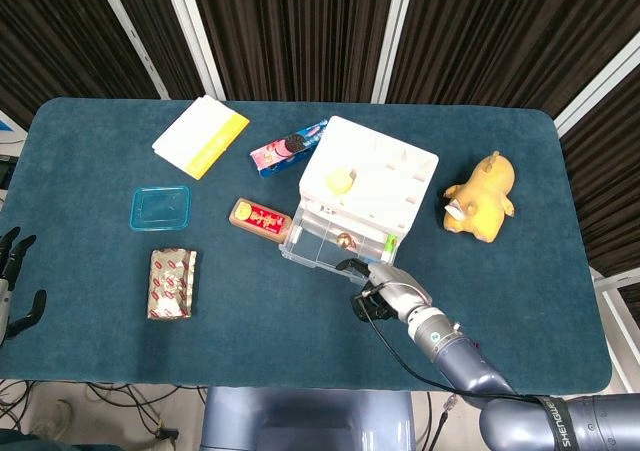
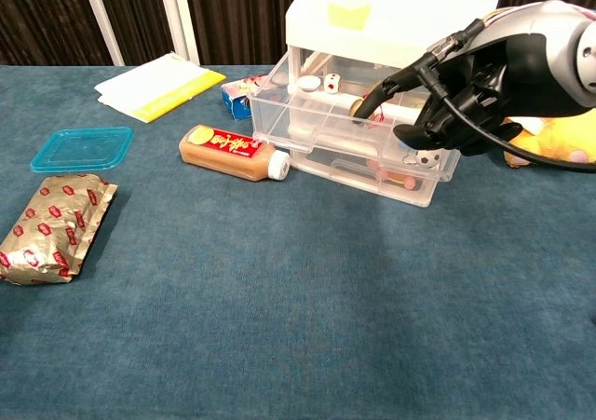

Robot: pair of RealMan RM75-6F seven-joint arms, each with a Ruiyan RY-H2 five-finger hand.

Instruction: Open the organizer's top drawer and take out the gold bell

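The white organizer (image 1: 372,176) (image 2: 391,15) stands mid-table with its clear top drawer (image 1: 322,241) (image 2: 321,122) pulled part way out toward me. Inside the drawer lies the gold bell (image 1: 343,239), which the chest view shows only partly behind a finger (image 2: 377,94). My right hand (image 1: 386,286) (image 2: 480,80) is at the drawer's front right, one finger hooked over its front rim and the others curled in. My left hand (image 1: 12,276) hangs off the table's left edge, fingers apart and holding nothing.
A die (image 2: 331,82) and a white cap (image 2: 308,83) also lie in the drawer. A brown bottle (image 1: 258,218) lies just left of the organizer. A yellow plush toy (image 1: 482,196) sits to its right. A blue lid (image 1: 160,208), foil packet (image 1: 172,283) and yellow pack lie further left, and a cookie pack lies behind the bottle.
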